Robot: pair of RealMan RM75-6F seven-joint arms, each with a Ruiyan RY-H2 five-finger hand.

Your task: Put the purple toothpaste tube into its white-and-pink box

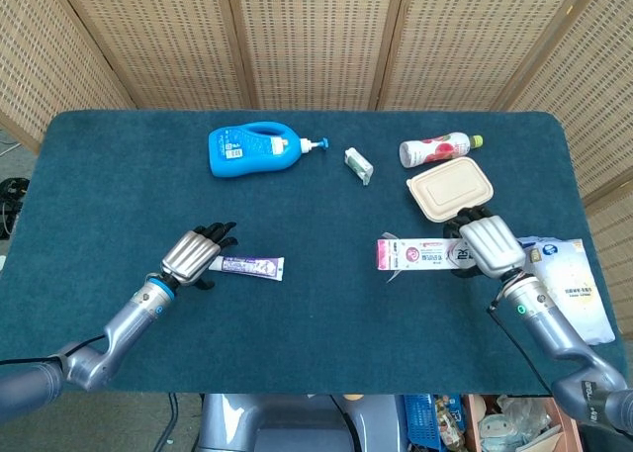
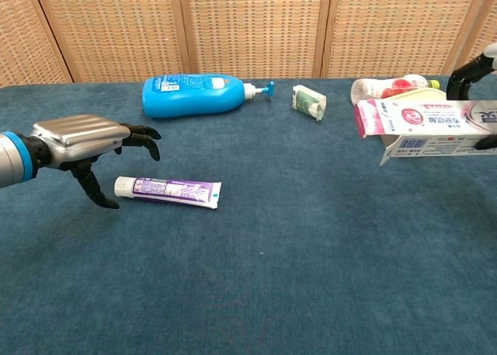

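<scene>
Left hand (image 2: 85, 141): ribbed silver back plate, black fingers, bright blue ring at the wrist. Behind it a silver-grey tubular forearm, darker grey toward the elbow. Right hand (image 1: 487, 246): same silver back plate with faint grooves and black fingers. Its wrist shows a small green-lit dot inside a dark ring, possibly an indicator light; hard to tell at this size. The forearm is smooth metallic grey with a darker joint segment lower down.
</scene>
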